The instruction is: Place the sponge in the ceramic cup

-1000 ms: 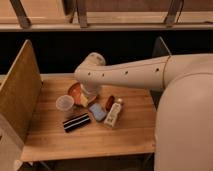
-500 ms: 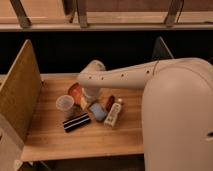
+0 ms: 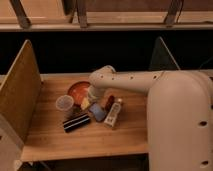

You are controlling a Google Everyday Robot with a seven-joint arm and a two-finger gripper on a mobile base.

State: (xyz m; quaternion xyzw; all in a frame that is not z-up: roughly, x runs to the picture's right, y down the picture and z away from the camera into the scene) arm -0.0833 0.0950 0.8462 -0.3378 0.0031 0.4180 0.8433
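The sponge (image 3: 98,112), a small blue-grey pad, lies on the wooden table (image 3: 55,142) between the black striped block and the white bottle. The ceramic cup (image 3: 64,103), pale and round, stands to its left, just below the orange dish's left side. My gripper (image 3: 92,96) is at the end of the white arm, low over the table by the dish's right edge. It is just up and left of the sponge and right of the cup. A pale yellow patch (image 3: 86,104) shows right under it.
An orange-red shallow dish (image 3: 78,91) sits behind the cup. A black white-striped block (image 3: 76,123) lies in front of the cup, and a white bottle (image 3: 114,114) lies right of the sponge, with a small red object (image 3: 109,102) above it. Upright panels (image 3: 20,90) flank the table.
The arm has swung down and the gripper end has sunk closer to the objects beside the orange dish. The cup, sponge, block and bottle have stayed where they were.
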